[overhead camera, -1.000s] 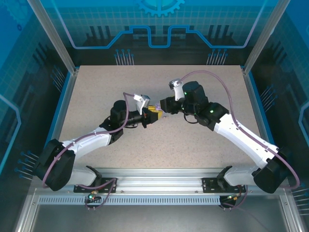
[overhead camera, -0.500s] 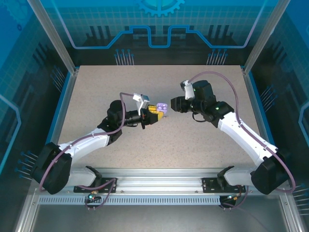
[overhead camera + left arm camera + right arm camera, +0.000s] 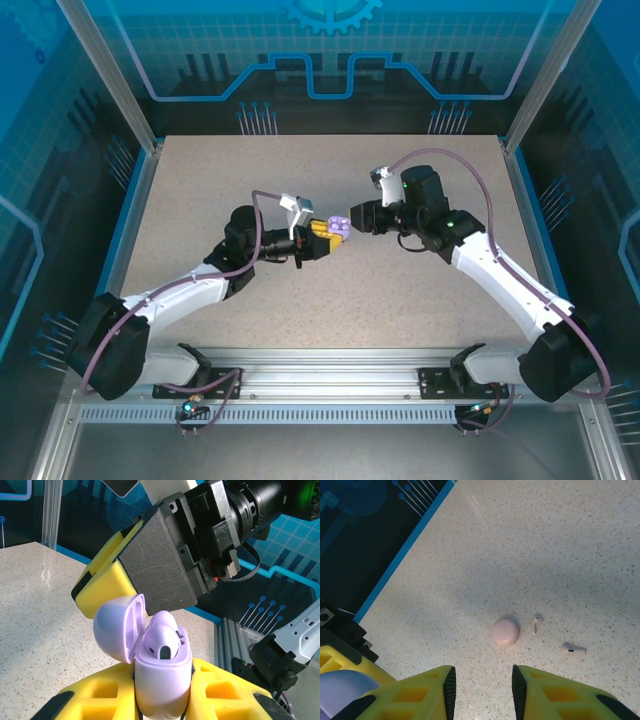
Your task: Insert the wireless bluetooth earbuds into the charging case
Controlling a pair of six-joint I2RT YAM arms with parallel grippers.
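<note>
left gripper (image 3: pixel 322 235): clamping the open case (image 3: pixel 162 675)
right gripper (image 3: pixel 481 687): hovering just right of case, fingers parted, empty
step: probably seating bud (image 3: pixel 162 639)
next: likely pressing lid (image 3: pixel 117 627) shut

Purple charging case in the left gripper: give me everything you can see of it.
The purple charging case is glossy lilac plastic, rounded, upright, clamped between the left gripper's yellow fingers. Its lid is hinged open to the left. Two purple earbuds sit in it, one behind the other. A right gripper finger stands close behind the lid; contact unclear.
</note>
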